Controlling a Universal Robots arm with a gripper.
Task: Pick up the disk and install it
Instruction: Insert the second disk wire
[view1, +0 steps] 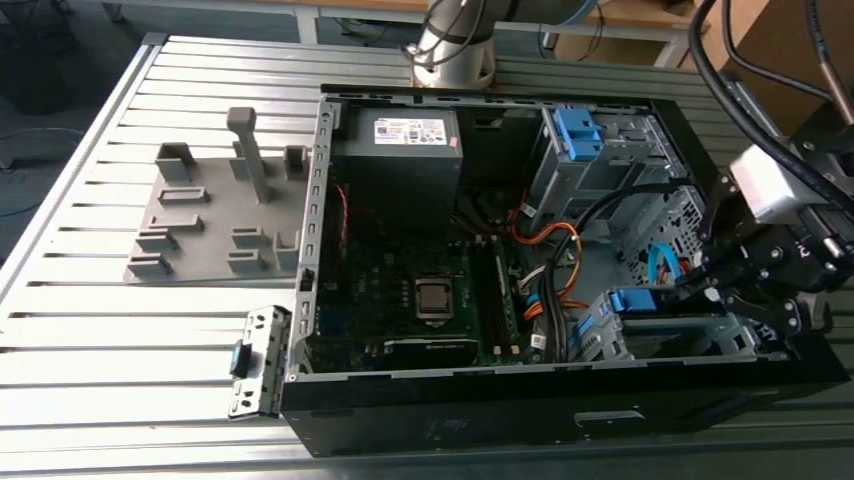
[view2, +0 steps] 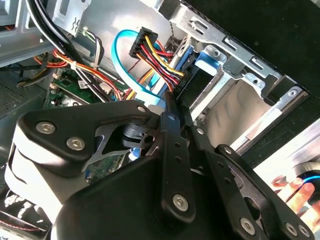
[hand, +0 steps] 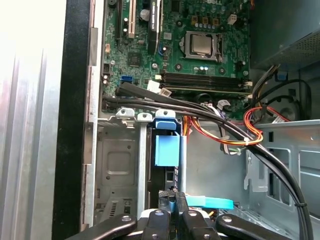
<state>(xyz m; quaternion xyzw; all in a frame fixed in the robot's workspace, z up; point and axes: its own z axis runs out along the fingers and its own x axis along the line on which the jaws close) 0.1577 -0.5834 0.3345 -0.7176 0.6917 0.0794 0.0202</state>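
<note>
One open computer case (view1: 534, 420) on a slatted aluminium table (view1: 107, 320), matt silver ribs running crosswise; wooden bench legs and a cable-strewn floor beyond the case's far side. Grey plastic fixture plate (view1: 214, 235) with upright pegs just beside the case, on the exterior view's left. Bare blue-and-metal bracket (view1: 256, 360) against the case's near corner. Inside the case: green motherboard (hand: 200, 45), grey power supply box (view1: 398, 150), orange, red and black cable bundles (hand: 220, 125). Disk (hand: 166, 149) edge-on in the perforated steel drive cage (hand: 117, 165) at the case's front, glossy blue rail end showing. Gripper (hand: 176, 201) black, bolted links, hanging right at the disk's slot; fingers nearly together, something thin most likely pinched. Fingertips of a hand (view2: 295, 192) outside the case wall.
</note>
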